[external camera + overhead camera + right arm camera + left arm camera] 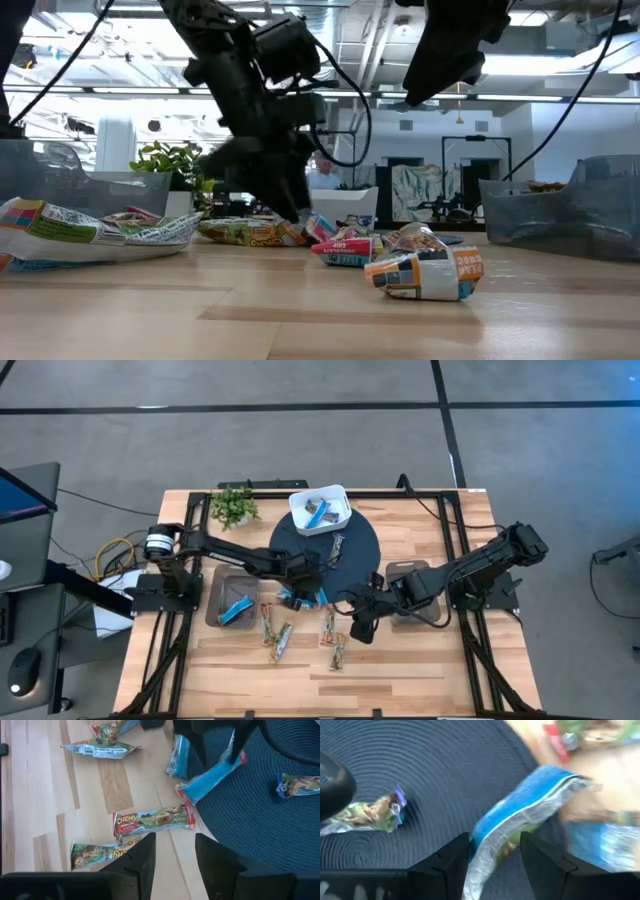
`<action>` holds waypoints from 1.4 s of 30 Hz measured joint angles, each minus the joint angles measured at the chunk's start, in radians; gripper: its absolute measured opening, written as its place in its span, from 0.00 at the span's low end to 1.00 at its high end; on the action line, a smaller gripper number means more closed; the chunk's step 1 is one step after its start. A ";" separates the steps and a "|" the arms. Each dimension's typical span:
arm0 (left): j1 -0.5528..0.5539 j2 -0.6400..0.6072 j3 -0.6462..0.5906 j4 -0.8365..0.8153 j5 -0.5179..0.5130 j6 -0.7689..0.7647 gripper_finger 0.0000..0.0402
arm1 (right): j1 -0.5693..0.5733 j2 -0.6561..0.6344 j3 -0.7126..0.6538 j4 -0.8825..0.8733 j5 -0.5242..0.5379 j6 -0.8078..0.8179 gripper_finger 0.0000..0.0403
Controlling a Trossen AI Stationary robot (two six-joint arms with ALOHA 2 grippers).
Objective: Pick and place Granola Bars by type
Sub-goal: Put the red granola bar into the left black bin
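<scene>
left gripper [492,857] part open, fingers astride a crinkly blue bar [520,820] at the edge of the ribbed round mat [355,550], frame centre | right gripper [172,852] half open, empty, above a flat tan bar [152,820] on wood, lower centre | both arms stretched inward

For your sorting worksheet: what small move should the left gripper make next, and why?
Probably close. The left gripper is open, its fingers either side of a blue bar at the dark mat's edge, so it looks ready to grip.
</scene>
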 joint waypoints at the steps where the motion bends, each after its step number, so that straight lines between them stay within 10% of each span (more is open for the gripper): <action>1: 0.001 0.007 0.000 -0.004 -0.006 0.000 0.43 | 0.000 0.000 0.000 0.000 0.000 0.003 0.32; 23: 0.001 0.005 0.004 -0.035 -0.080 -0.118 0.10 | 0.000 0.000 0.000 -0.001 -0.003 0.038 0.32; 42: -0.001 -0.406 0.082 -0.535 -0.308 -0.366 0.09 | -0.019 0.000 0.000 0.001 0.004 0.002 0.32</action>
